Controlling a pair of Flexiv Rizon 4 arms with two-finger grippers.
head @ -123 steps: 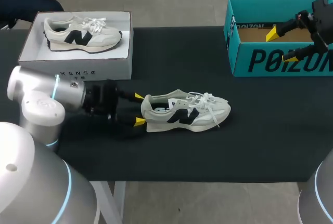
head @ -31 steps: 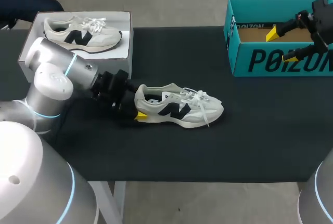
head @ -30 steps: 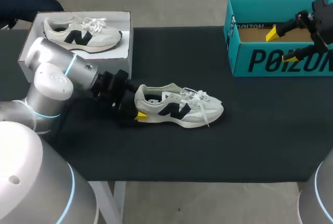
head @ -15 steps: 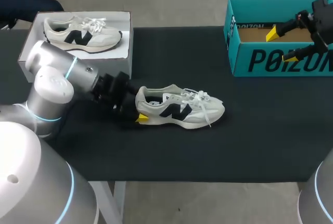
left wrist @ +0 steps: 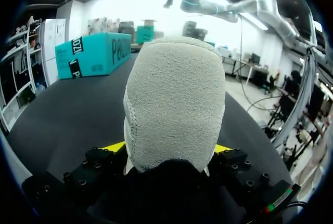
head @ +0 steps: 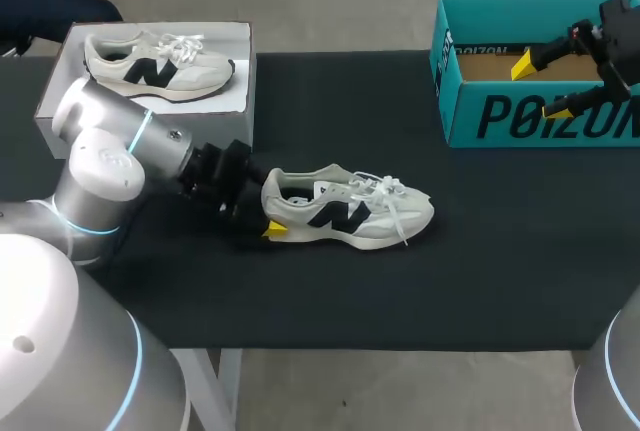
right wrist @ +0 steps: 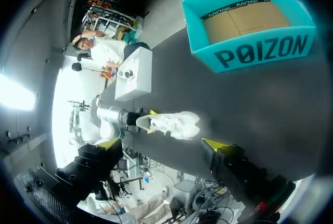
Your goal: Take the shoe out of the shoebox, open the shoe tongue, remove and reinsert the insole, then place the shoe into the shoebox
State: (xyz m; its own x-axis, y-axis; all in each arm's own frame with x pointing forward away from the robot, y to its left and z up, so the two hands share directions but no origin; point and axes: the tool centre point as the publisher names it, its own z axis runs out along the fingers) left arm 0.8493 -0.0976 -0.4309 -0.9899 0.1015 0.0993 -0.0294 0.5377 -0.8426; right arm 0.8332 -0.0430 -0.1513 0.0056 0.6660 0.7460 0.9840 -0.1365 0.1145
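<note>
The grey-and-white sneaker [head: 345, 213] lies on its sole on the black table [head: 400, 291], out of any box. Its toe points toward the robot's right and its heel toward the left arm. The left gripper [head: 268, 209] is at that heel. In the left wrist view the left gripper [left wrist: 166, 148] has a yellow tip pressed against each side of the grey heel [left wrist: 174, 99], so it is clamped on the sneaker. In the head view only the nearer tip shows, low beside the sole.

The teal shoebox [head: 540, 116] stands open at the table's far right corner, well apart from the sneaker, with its brown cardboard floor showing. The right gripper [head: 541, 88] hangs above the shoebox with its fingers spread wide and nothing between them. From the right wrist view, the right gripper [right wrist: 162, 144] looks down over the shoebox [right wrist: 260, 52] and the sneaker [right wrist: 169, 124].

At the far left stands a white box [head: 150, 116] with a second sneaker [head: 158, 63] lying in it.
</note>
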